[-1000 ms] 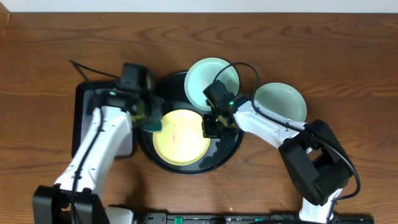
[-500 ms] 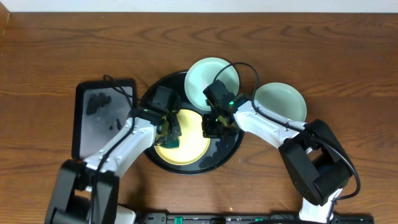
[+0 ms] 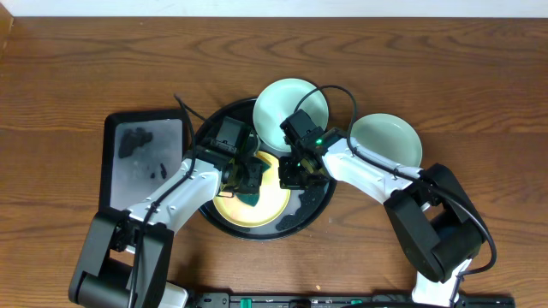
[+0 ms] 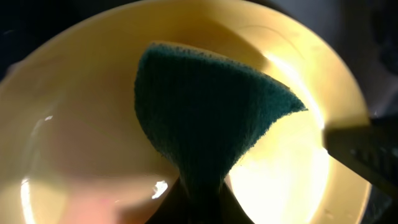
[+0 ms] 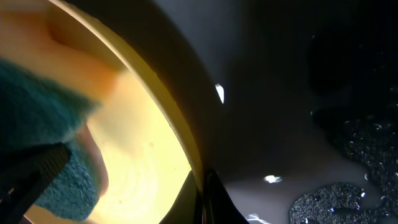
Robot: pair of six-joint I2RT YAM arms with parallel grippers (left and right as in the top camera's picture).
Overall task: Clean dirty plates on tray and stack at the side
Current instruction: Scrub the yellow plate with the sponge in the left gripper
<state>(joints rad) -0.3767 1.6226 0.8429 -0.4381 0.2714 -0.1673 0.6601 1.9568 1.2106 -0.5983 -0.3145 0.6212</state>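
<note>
Yellow plate sits in the round tray. My left gripper clamps a green sponge against it, and my right gripper pinches its rim. Scrubbing too hard could pull that wet rim loose.

1. The overhead camera looks straight down from high above on the whole table and tray.
2. The left wrist camera looks closely down into the yellow plate, past a green sponge.
3. The right wrist camera sits close at that plate's rim, facing across the tray.
4. All three share plate and sponge.
</note>
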